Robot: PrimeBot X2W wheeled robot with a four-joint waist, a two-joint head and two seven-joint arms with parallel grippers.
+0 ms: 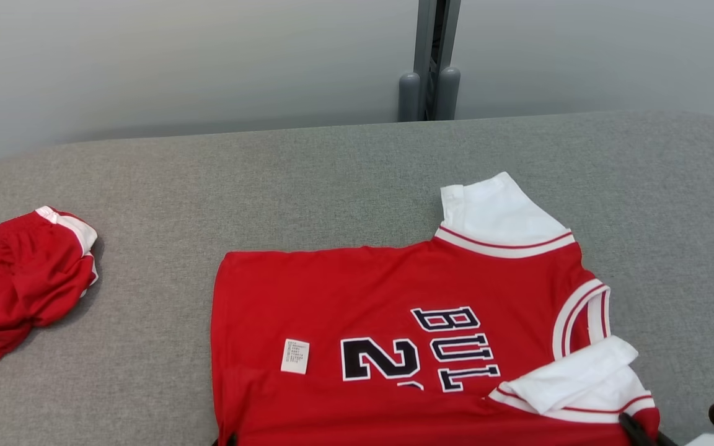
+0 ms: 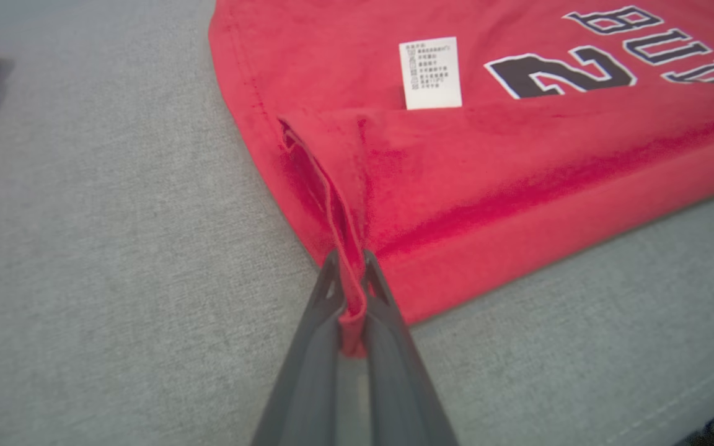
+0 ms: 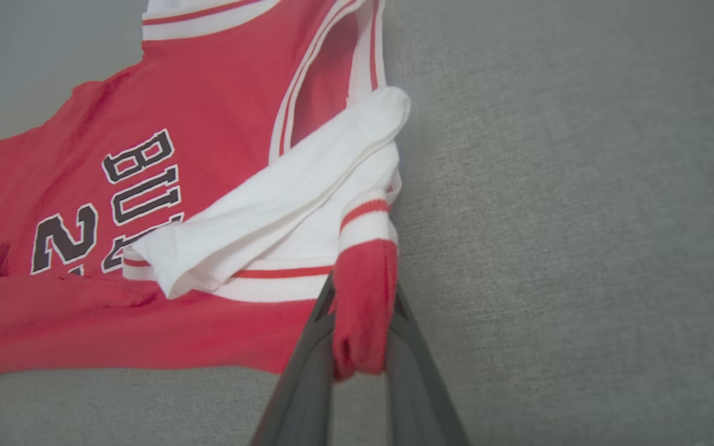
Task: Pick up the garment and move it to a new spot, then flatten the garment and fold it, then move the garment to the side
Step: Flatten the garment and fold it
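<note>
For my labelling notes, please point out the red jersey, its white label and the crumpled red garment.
red jersey (image 1: 344,291): head view, plain red cloth above the number.
white label (image 2: 430,73): left wrist view, middle of the tag.
crumpled red garment (image 1: 16,285): head view, its red middle.

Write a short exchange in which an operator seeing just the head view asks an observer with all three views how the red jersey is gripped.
Operator: Is the left gripper holding anything?
Observer: Yes. The left gripper is shut on the hem corner of the jersey, with a flap folded over toward the label.
Operator: And the right one?
Observer: The right gripper is shut on a bunched red shoulder strip, next to the white sleeve.
</note>
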